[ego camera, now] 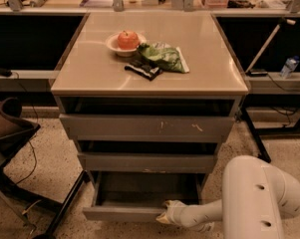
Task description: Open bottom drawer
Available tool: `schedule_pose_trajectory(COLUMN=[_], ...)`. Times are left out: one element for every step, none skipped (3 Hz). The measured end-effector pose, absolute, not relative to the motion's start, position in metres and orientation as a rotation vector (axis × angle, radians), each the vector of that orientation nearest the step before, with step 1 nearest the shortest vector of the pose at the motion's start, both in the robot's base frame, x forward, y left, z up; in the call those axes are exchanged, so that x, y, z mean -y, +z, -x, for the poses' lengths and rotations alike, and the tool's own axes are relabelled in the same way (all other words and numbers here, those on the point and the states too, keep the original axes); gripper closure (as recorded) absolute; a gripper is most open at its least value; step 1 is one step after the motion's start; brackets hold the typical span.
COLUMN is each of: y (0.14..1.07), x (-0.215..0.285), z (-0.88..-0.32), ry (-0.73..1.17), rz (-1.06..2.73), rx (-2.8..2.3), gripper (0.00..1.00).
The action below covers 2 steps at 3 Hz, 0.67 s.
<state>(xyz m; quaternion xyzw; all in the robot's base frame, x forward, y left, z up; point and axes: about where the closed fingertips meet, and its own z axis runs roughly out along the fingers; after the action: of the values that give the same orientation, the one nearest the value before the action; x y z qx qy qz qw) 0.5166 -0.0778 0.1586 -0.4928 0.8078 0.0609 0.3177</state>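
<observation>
Camera view: tool (pixel 164 214) at right end of bottom drawer (pixel 119 213) front lip; slide axis runs toward camera. Tool's grip: cannot tell.

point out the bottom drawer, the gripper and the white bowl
bottom drawer (pixel 119 213): camera view, on its grey front panel, left of middle.
gripper (pixel 164 214): camera view, its tip at the drawer front's edge.
white bowl (pixel 112 43): camera view, on its left rim.
</observation>
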Motion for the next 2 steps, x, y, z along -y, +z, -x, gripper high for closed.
schedule_pose_trajectory(y=[0.164, 0.164], x=[0.076, 0.072], z=[-0.516, -0.494], ry=[0.160, 0.165], rz=[1.297, 1.317], rx=[-2.126, -2.108], gripper=[1.00, 1.00])
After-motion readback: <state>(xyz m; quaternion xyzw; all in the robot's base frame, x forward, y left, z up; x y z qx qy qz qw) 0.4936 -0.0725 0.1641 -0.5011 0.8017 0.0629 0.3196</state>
